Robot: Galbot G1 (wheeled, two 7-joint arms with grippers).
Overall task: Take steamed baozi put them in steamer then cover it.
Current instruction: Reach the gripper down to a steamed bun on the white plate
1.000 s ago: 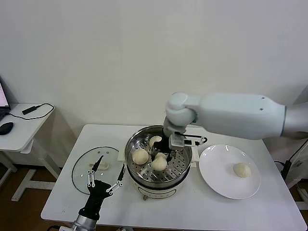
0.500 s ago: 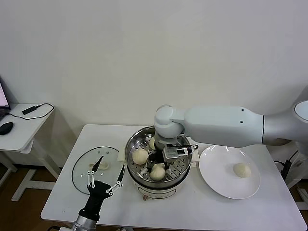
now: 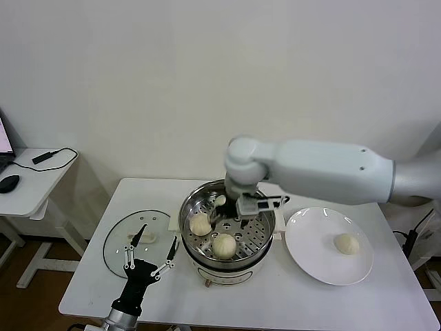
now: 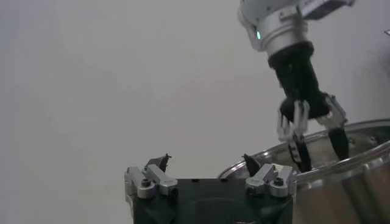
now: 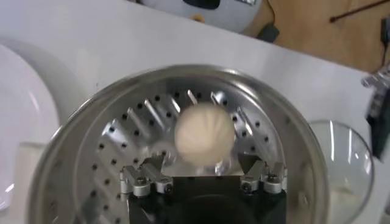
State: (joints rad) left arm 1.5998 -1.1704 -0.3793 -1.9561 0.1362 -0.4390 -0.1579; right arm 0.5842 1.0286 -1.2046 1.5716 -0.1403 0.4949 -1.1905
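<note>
Nearest me, I logged the left gripper (image 3: 150,256) parked with fingers spread, just before the cover (image 3: 135,238) lying flat on the table (image 3: 275,296). Beyond, the steamer (image 3: 227,231) held three baozi (image 3: 224,244); my right gripper (image 3: 231,212) hung above them, fingers apart, holding nothing. A fourth bun (image 3: 346,243) sat on the plate (image 3: 310,255).

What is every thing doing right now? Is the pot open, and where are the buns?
steamer: uncovered, buns inside.
near bun: lying free on the tray.
left bun: in the steamer.
last bun: on the white plate.
cover: flat on the table.
right gripper: open, empty, over the steamer.
left gripper: open, empty, beside the cover.
</note>
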